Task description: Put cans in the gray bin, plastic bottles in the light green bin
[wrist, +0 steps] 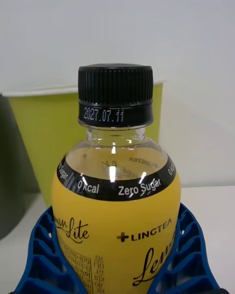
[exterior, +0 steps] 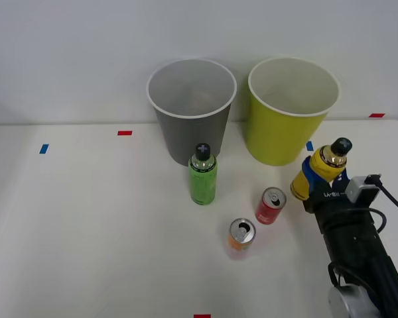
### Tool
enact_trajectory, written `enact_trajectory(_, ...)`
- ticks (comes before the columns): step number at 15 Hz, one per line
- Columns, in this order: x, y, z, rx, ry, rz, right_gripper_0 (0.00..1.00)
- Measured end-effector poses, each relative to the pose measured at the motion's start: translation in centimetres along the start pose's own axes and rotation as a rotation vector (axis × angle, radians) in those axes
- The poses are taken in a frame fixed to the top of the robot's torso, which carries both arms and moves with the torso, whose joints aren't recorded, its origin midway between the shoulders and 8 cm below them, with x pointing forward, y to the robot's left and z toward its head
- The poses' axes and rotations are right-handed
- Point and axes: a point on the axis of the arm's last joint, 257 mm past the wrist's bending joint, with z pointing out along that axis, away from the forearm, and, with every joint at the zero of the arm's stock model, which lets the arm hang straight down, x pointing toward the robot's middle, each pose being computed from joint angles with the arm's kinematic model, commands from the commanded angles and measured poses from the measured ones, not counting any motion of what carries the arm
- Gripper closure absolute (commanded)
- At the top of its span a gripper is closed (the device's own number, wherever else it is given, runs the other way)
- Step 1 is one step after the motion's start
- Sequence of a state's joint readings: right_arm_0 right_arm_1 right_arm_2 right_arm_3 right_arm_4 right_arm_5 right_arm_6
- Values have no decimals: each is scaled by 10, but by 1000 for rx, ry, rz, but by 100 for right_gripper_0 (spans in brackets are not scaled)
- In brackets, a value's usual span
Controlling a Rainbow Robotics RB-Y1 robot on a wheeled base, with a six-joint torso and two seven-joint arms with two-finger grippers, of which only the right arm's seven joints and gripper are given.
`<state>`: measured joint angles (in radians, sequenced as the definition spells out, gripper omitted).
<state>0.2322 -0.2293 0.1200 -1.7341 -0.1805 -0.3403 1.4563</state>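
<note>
Presently the right gripper (exterior: 316,180) is closed on the yellow bottle (exterior: 320,171), its blue ribbed fingers (wrist: 41,252) pressed against both sides of the yellow label. In the wrist view the fingers wrap the lower body, and the black cap (wrist: 115,94) and clear neck stand free above them. The bottle leans slightly in the grip, cap toward the far right. Its base is clear of the table (exterior: 86,225).

The bottle is just in front of the light green bin (exterior: 288,126), toward that bin's right side. In the wrist view, the bin's wall shows directly behind the cap.

The gray bin (exterior: 189,112) stands to the left of the lime one, the two rims close but apart.

The green bottle (exterior: 203,175) stands upright just in front of the gray bin.

The red can (exterior: 270,206) and the orange can (exterior: 241,238) stand upright on the table near each other, the red one nearer the gripper, the orange one closer to the robot.
</note>
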Motion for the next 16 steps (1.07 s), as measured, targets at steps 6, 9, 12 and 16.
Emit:
enact_trajectory(6,-74,48,4,-97,-133,267,100)
enact_trajectory(9,-115,68,11,-124,-155,318,100)
enact_trajectory(12,-155,81,23,-142,-181,354,100)
enact_trajectory(16,-190,72,59,-129,-207,341,100)
